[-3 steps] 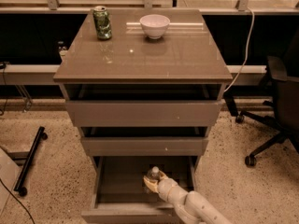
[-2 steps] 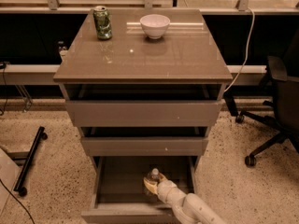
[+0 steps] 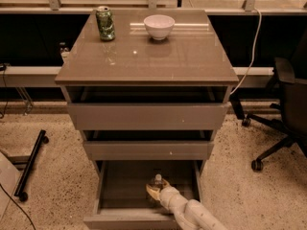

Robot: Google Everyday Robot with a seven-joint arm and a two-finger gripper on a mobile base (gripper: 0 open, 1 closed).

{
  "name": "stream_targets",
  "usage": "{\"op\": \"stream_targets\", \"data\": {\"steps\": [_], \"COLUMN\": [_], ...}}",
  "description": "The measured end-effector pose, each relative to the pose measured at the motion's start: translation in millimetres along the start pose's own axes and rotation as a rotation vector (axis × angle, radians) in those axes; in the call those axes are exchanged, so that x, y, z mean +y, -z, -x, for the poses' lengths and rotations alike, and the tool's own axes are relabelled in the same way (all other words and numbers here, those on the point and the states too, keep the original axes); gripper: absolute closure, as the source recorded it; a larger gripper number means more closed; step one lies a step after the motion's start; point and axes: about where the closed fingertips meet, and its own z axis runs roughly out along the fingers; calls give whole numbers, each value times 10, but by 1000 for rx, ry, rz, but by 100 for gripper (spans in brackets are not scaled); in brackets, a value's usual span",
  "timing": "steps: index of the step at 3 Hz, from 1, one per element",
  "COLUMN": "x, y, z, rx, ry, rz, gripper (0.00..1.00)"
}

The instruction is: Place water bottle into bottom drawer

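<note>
The bottom drawer (image 3: 124, 188) is pulled open below the two shallower drawers, and its grey inside shows. The water bottle (image 3: 157, 179) stands inside it, right of the middle; only its white cap and clear neck show above my gripper. My gripper (image 3: 154, 190) reaches down into the drawer from the lower right on its pale arm. Its tan fingers (image 3: 151, 191) are opening around the bottle's body. The bottle's lower part is hidden behind them.
A green soda can (image 3: 105, 24) and a white bowl (image 3: 159, 26) stand at the back of the cabinet top (image 3: 144, 61). An office chair (image 3: 283, 114) stands at the right. A black stand leg (image 3: 29, 164) lies on the floor at the left.
The gripper and bottle have sunk slightly lower and a little to the left inside the bottom drawer. Nothing else has moved.
</note>
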Motion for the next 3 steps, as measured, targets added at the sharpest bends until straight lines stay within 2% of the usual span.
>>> {"op": "stream_targets", "data": {"steps": [1,2,3], "x": [13,19,19], "y": [-5,-10,-11], "z": [10,11,11], "rx": [-1,-1,-1], "ry": [1,1,1], "rz": [3,4,4], "gripper": [6,0,0]}}
